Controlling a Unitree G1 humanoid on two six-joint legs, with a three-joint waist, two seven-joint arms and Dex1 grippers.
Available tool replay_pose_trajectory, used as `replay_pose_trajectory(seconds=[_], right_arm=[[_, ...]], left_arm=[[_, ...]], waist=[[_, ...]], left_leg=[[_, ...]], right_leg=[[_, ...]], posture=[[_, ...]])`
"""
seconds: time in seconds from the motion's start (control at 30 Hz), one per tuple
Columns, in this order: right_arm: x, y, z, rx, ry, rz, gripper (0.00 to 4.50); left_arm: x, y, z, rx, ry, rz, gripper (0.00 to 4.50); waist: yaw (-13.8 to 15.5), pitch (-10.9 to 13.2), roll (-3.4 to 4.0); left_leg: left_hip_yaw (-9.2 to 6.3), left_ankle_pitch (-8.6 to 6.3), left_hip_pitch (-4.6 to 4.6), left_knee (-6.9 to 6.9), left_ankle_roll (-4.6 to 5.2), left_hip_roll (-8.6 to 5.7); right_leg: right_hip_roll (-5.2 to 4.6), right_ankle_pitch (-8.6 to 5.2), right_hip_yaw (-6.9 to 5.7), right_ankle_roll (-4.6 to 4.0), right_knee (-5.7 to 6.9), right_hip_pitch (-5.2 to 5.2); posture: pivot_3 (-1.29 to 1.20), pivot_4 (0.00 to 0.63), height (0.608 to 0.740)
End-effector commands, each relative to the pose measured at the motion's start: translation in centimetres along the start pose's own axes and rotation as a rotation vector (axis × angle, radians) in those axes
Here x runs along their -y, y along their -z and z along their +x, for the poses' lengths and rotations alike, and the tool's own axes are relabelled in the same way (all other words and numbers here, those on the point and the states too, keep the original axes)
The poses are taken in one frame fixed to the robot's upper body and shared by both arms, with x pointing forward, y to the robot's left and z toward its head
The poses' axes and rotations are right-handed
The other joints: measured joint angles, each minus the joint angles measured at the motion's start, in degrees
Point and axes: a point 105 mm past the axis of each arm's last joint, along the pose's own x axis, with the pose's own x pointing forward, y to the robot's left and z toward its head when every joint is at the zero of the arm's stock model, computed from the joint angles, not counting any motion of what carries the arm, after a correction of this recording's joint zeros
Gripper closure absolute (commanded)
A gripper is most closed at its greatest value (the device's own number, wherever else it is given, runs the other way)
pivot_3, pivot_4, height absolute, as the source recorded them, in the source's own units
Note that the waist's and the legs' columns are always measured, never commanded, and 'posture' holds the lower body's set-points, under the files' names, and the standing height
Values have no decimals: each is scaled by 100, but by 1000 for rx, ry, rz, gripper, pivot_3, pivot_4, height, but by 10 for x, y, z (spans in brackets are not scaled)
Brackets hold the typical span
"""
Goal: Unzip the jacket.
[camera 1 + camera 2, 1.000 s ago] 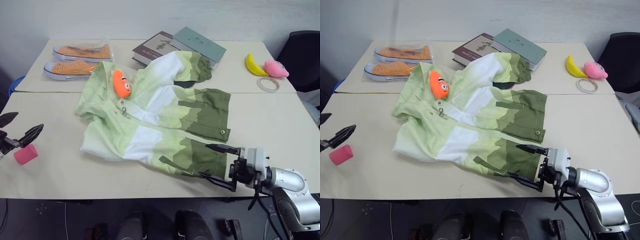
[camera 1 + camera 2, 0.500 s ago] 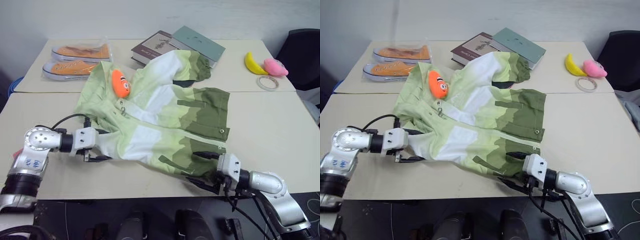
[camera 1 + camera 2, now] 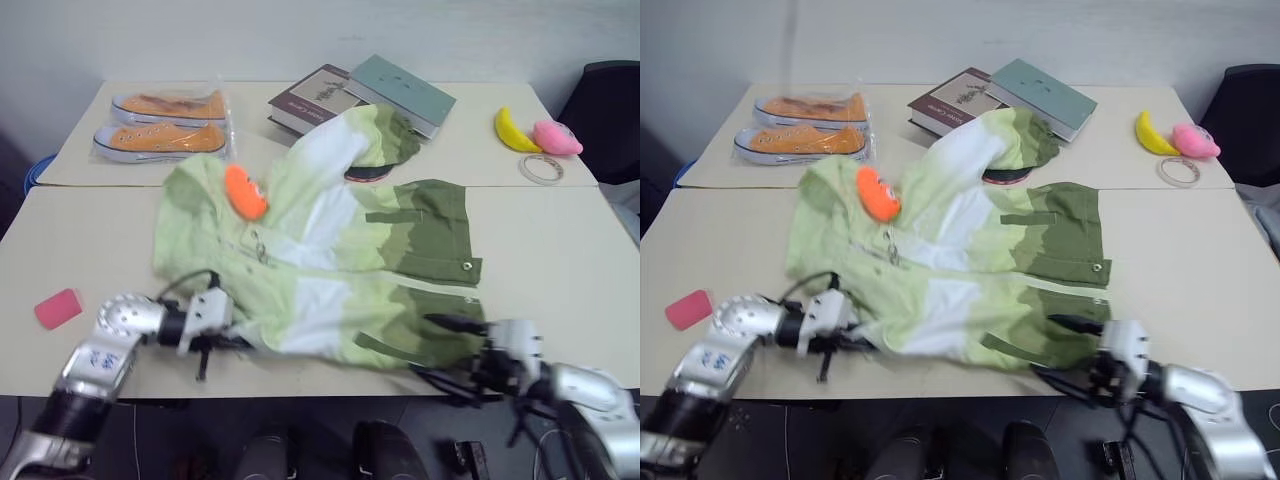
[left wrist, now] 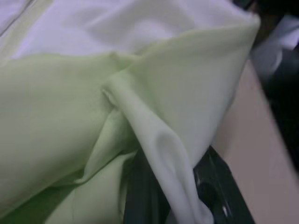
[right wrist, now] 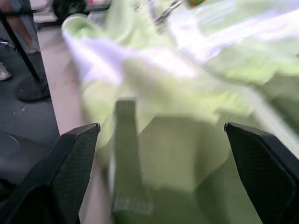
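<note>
The jacket (image 3: 330, 250) lies spread over the middle of the table, banded pale green, white and olive, with its hood to the left. An orange plush charm (image 3: 245, 192) rests near the collar, on the zipper line. My left gripper (image 3: 238, 343) is at the jacket's near-left edge and is shut on a fold of pale fabric (image 4: 163, 154), which bulges up between its black fingers (image 4: 217, 191). My right gripper (image 3: 440, 348) hovers open at the olive hem by the table's front edge. Its fingers (image 5: 70, 154) stand wide apart with the cloth ahead of them.
Orange sneakers in plastic (image 3: 165, 125) sit at the back left, and stacked books (image 3: 360, 90) behind the far sleeve. A yellow banana toy (image 3: 512, 130), a pink plush (image 3: 557, 137) and a tape ring (image 3: 541, 168) lie back right. A pink block (image 3: 58, 308) is near left. A black chair (image 3: 610, 100) stands far right.
My left arm swept in from the far left to the jacket's near edge and shut on the fabric. The jacket bunched and shifted right. The right gripper drifted slightly right, staying open.
</note>
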Motion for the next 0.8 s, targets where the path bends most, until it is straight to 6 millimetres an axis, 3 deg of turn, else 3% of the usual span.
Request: replay_pose_trajectory(seconds=[0.03,0.13,0.27,0.37,0.57,0.67,0.77,0.8], right_arm=[[7,-16,-20,12,11,-18,0],[21,-19,-32,0,62,-23,0],[26,-22,-25,15,53,-38,0],[27,-31,-11,58,27,-5,0],[24,-38,15,107,-52,15,0],[26,-42,24,139,-50,-9,0],[27,-48,30,177,-44,-35,0],[27,-49,32,185,-42,-46,0]], left_arm=[[25,-11,13,73,93,-105,4484],[36,-11,18,55,118,-115,4484],[26,-15,14,73,-15,-94,4484],[26,-23,0,87,-97,-116,3616],[41,-57,-48,194,-175,-309,1937],[35,-66,-76,252,-255,-404,936],[-5,-73,-103,373,-484,-413,26],[-21,-74,-109,405,-558,-419,26]], waist=[[5,1,-1],[13,1,1],[17,4,5],[6,6,9],[11,13,19],[45,16,24],[77,20,31],[94,20,31]], left_leg=[[-5,-1,4,3,1,1],[-14,0,4,3,-6,1],[-19,6,5,2,-17,3],[-21,7,1,-3,-23,6],[-30,8,-3,-2,-26,11],[-41,9,-4,3,-24,6],[-40,9,-4,3,-24,4],[-41,10,-2,3,-25,2]], right_leg=[[0,0,-1,0,-15,8],[-2,0,-2,0,-23,8],[-1,0,-3,0,-23,7],[1,-1,-7,-1,-24,4],[4,-2,-12,-5,-26,4],[-2,-3,-15,-5,-26,10],[-2,-3,-16,-5,-26,10],[-1,-3,-17,-5,-24,12]], posture=[[0,150,740],[0,150,740],[0,150,740],[0,150,740],[0,150,740],[0,150,740],[0,150,740],[0,150,740]])
